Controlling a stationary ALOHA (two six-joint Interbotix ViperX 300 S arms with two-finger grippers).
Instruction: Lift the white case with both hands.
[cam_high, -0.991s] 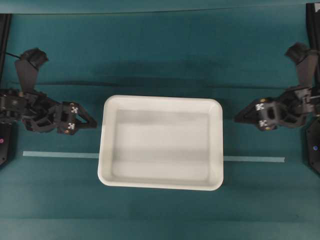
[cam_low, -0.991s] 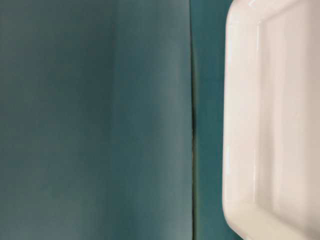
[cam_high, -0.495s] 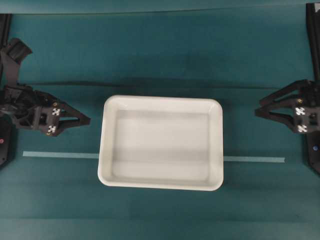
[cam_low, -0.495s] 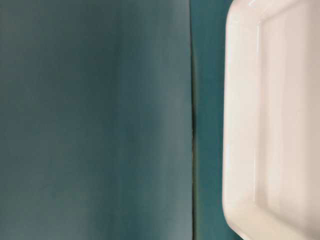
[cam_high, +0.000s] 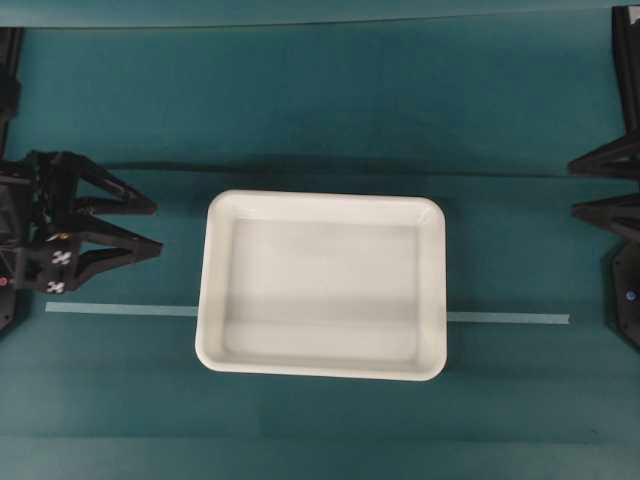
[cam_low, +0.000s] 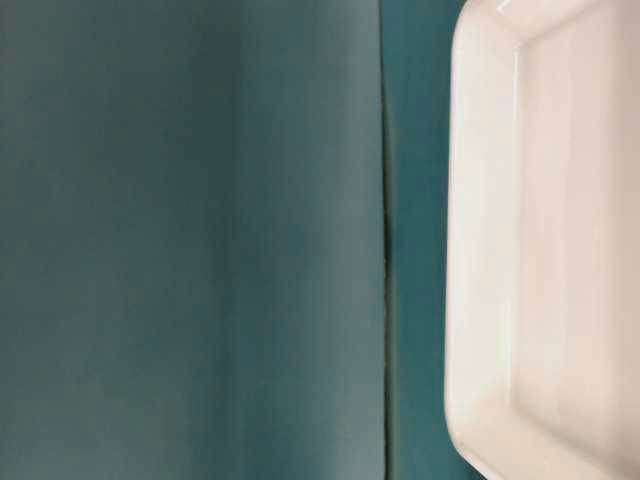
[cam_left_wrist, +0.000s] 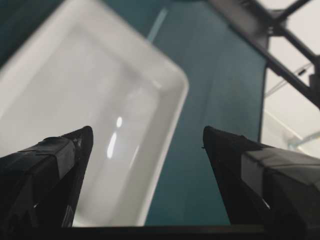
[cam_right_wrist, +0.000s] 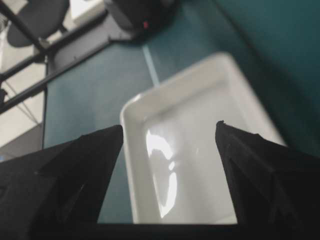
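White case (cam_high: 322, 285) flat on the desk (cam_high: 320, 110), long axis running between left tool (cam_high: 150, 228) and right tool (cam_high: 575, 187). Both wide open, empty, well apart from its short ends; left nearer.

Tabletop (cam_high: 320, 110) covered in teal cloth with a crease running across it. Pale tape strip (cam_high: 120, 309) laid flat across the cloth. Black frame bars (cam_left_wrist: 260, 45) stand beyond the far edge; bright, blurred room behind.
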